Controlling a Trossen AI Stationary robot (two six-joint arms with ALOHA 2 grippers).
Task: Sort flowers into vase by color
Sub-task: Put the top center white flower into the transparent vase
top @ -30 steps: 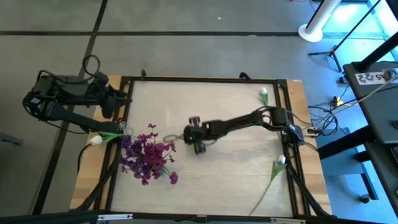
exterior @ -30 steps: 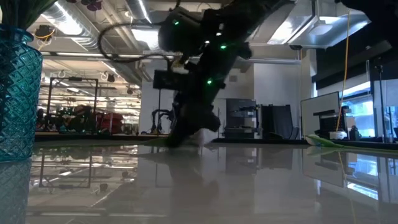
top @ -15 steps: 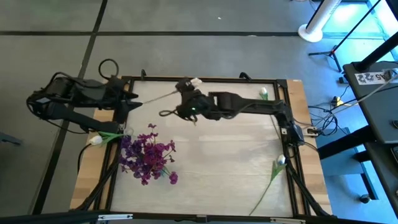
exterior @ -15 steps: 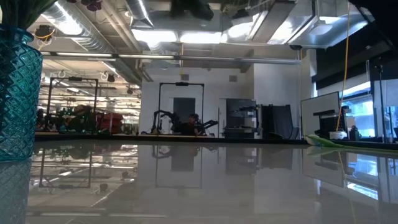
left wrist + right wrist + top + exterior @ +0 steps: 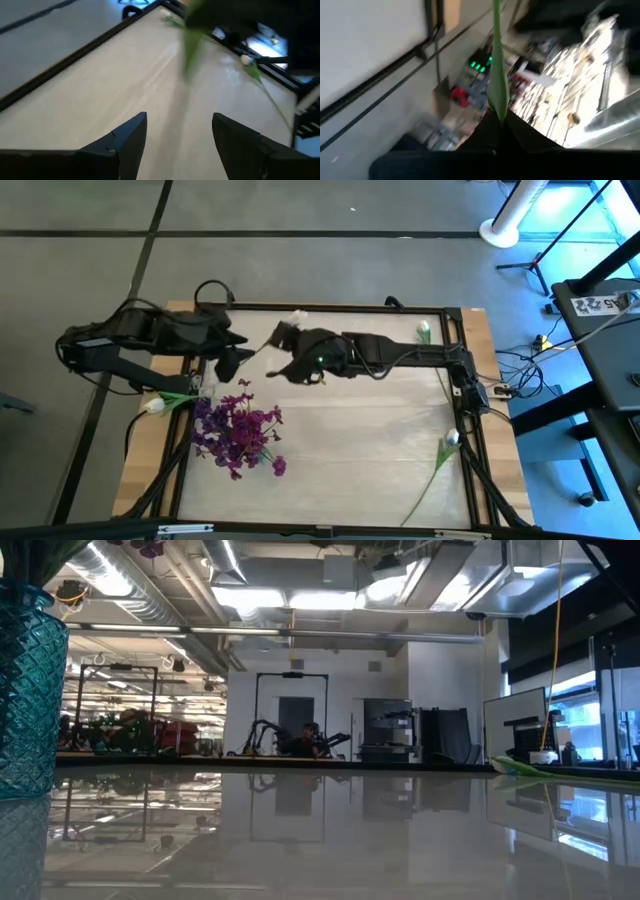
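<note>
My right gripper [image 5: 290,340], pinched shut on 1 white flower stem [image 5: 497,75], has lifted it off the table's middle toward my left gripper [image 5: 238,355], which has moved in with fingers [image 5: 125,140] spread, so a handoff looks next.

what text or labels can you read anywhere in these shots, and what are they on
Nothing can be read for certain.
A white tag with dark marks lies on the dark stand at the right edge of the high view: too small to read.
Signs in the room behind the table in the low view: too blurred to read.
Flowers, vase, arms: no text shows.
</note>
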